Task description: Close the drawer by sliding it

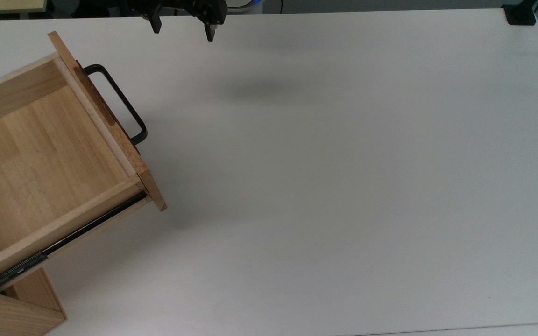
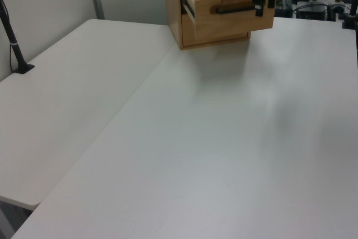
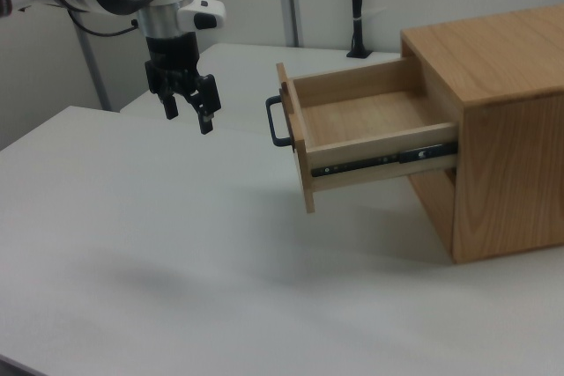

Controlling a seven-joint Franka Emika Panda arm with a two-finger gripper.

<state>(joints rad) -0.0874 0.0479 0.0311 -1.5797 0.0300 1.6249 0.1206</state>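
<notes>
The drawer (image 1: pixel 40 154) of light pine stands pulled far out of its wooden cabinet (image 3: pixel 507 121), its inside bare. A black bar handle (image 1: pixel 122 102) sits on the front panel, and a black side rail (image 3: pixel 388 160) is exposed. My gripper (image 1: pixel 182 33) hangs open above the table at the top view's upper edge, right of the handle and well clear of it, with nothing between its fingers. In the right view the gripper (image 3: pixel 189 121) hovers left of the handle (image 3: pixel 278 122). In the left view the gripper (image 2: pixel 264 7) overlaps the drawer (image 2: pixel 221 1) front.
The white table (image 1: pixel 343 186) stretches wide to the top view's right. A black clamp post (image 1: pixel 520 14) stands at its far corner and rises behind the cabinet in the right view (image 3: pixel 356 6). A second white table surface (image 2: pixel 61 88) adjoins at the left view's left.
</notes>
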